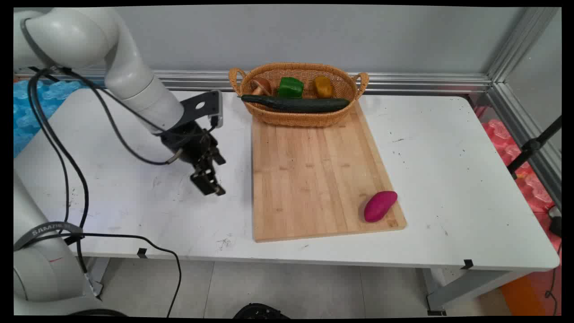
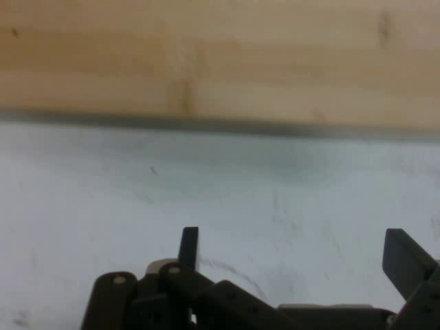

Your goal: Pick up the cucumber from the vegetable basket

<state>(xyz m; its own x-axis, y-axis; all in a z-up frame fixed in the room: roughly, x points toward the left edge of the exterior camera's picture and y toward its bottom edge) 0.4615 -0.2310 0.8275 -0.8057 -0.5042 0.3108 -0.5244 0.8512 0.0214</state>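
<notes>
My black two-finger end effector (image 1: 209, 183) — fingers apart, empty — hangs low over the white worktop (image 1: 134, 202), just beside the pale bamboo cutting board (image 1: 314, 175)'s left edge.

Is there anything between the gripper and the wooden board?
No. The hand view shows only bare white table between the gripper and the board.
</notes>
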